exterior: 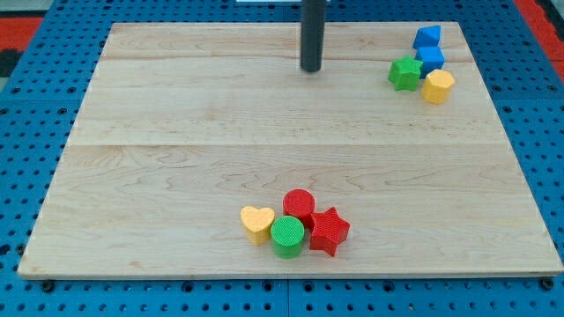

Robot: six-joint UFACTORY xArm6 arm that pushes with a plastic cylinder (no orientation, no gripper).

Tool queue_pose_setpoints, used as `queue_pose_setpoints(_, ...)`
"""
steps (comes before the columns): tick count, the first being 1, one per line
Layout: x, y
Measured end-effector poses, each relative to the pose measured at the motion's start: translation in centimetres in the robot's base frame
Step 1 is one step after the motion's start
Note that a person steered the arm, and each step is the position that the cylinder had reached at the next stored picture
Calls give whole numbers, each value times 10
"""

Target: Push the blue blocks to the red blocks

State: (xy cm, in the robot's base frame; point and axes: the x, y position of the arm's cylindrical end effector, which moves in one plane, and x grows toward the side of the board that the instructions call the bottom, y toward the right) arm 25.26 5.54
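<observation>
Counting two blue blocks, two red blocks.

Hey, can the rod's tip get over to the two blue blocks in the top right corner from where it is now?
Probably yes. My tip sits at the view's top centre, and bare board lies between it and the blue blocks. The green star and yellow block crowd their lower side only.

No legible txt, labels, brands, nos. or signs on any surface in view
</observation>
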Motion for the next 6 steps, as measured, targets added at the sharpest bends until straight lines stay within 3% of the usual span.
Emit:
queue_pose_setpoints(1, -47, 24)
queue_pose_setpoints(3, -47, 150)
queue_pose_setpoints(4, -47, 161)
queue_pose_setpoints(5, -47, 210)
queue_pose_setpoints(6, -40, 206)
